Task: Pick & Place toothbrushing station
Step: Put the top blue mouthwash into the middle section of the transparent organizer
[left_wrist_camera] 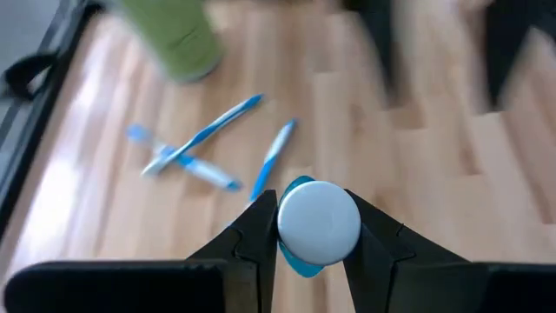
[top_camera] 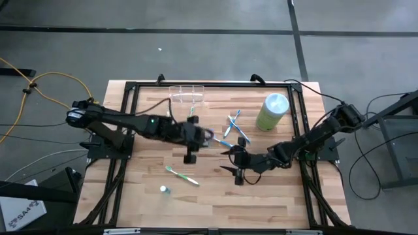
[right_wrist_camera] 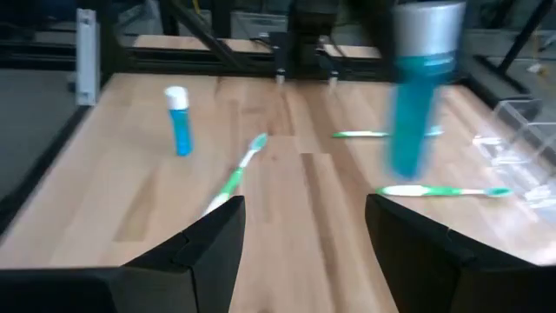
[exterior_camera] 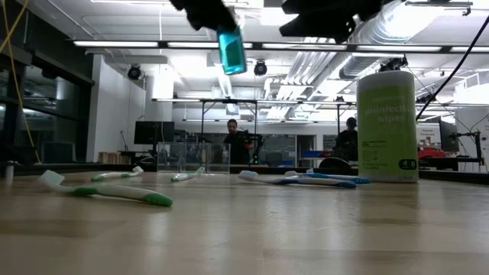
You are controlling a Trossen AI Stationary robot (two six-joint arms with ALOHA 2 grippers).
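The toothbrushing station, a clear plastic holder [top_camera: 187, 94], stands on the table near its far edge. My left gripper [top_camera: 204, 136] hangs over the table's middle, shut on a small blue tube with a white cap [left_wrist_camera: 317, 222], well above the wood [exterior_camera: 231, 50]. My right gripper [top_camera: 230, 161] is a little to its right and nearer the front, open [right_wrist_camera: 304, 209], nothing between its fingers. A second small blue tube [right_wrist_camera: 178, 122] stands upright on the table, near the front left. My left gripper pinches the blue tube between its two fingers [left_wrist_camera: 261, 217] at its upper end, just under the white cap [left_wrist_camera: 317, 217]. The fingers slant down from the table's left. The tube hangs upright, cap up, its blue body [right_wrist_camera: 408, 130] below the fingers and clear of the table.
A light green wipes canister [top_camera: 272, 111] stands at the far right. Blue toothbrushes [top_camera: 233, 130] lie crossed beside it. One green toothbrush [top_camera: 181, 175] lies near the front; another [top_camera: 192, 111] lies close to the holder. A black frame [top_camera: 130, 88] rims the table.
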